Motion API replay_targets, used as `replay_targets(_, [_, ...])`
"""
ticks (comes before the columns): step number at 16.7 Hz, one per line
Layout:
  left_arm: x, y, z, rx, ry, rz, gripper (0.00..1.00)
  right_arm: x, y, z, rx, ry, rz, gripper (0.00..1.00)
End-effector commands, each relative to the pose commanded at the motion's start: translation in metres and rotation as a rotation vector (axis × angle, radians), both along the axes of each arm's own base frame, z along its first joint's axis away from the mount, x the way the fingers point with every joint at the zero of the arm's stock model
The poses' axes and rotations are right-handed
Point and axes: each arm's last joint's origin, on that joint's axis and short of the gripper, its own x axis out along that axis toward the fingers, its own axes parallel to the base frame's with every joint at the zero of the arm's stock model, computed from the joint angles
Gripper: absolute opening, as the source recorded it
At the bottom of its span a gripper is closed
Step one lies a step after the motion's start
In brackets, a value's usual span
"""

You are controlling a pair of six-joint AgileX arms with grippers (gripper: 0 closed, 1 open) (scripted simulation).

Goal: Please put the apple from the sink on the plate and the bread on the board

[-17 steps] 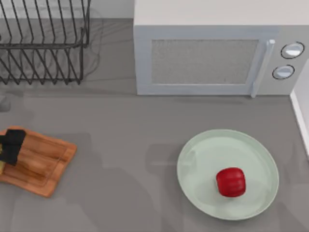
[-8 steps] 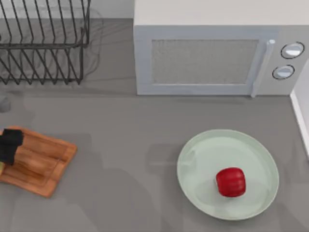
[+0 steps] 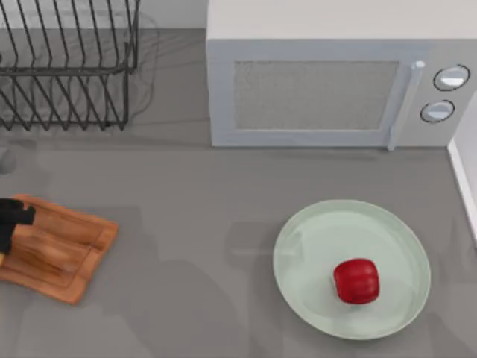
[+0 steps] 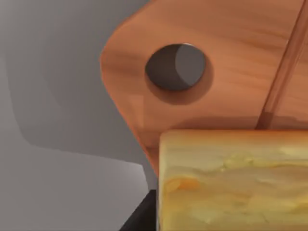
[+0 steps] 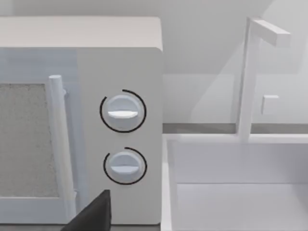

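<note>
The red apple [image 3: 355,281] rests on the mint-green plate [image 3: 298,253], near its middle. The wooden board [image 3: 63,250] lies at the table's left. My left gripper [image 3: 10,222] hangs over the board's left end, at the edge of the top view. In the left wrist view the bread [image 4: 236,183], golden with pale sides, sits between its jaws just above the board's [image 4: 231,43] end with the round hole; one dark finger [image 4: 139,219] touches the bread's side. A dark part of my right gripper [image 5: 94,214] faces the microwave's knobs.
A white microwave [image 3: 320,82] stands at the back, a black wire dish rack [image 3: 67,67] at the back left. The white sink [image 5: 240,192] with its tap [image 5: 250,77] lies right of the microwave; its rim [image 3: 463,179] borders the table's right side.
My left gripper has slid left along the board's end, towards the edge of the top view. The apple, plate and board have not moved.
</note>
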Motion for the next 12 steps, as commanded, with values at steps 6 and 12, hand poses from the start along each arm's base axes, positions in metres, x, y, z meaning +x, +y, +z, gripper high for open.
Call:
replay_targets(6, [0.0, 0.0, 0.0, 0.0, 0.0, 0.0, 0.0, 0.0, 0.0, 0.0, 0.0, 0.0, 0.0, 1.0])
replay_targets(12, [0.006, 0.001, 0.034, -0.002, -0.015, -0.002, 0.0, 0.0, 0.0, 0.0, 0.0, 0.0, 0.0, 1.0])
